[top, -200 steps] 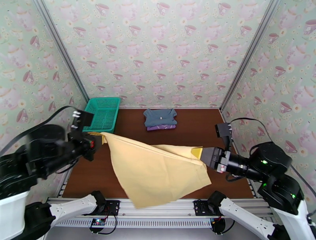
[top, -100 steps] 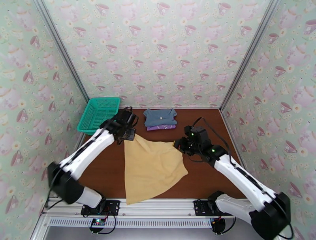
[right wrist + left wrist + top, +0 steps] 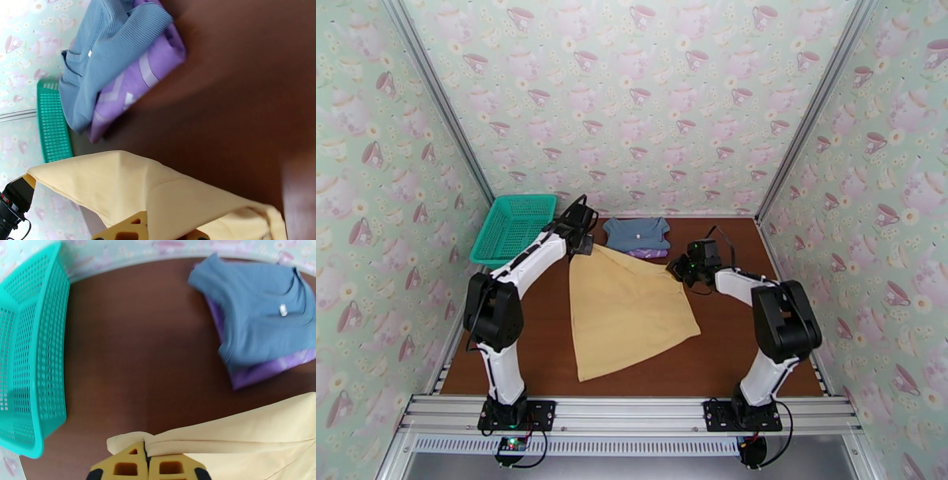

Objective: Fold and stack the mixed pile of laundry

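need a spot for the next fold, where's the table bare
Bare strips run either side of the yellow cloth out to the table edges, front left and front right. Crowded at the back: basket, stack, left claw and right claw gripping the cloth.

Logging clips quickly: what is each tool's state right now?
Left tool: closed on a corner of the mustard-yellow garment.
Right tool: closed on that garment's other corner.

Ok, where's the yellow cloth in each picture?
Top external: yellow cloth spread in the middle.
Left wrist: yellow cloth along the bottom, toward the right.
Right wrist: yellow cloth across the bottom.
Shared landmark: teal basket, left in every view.
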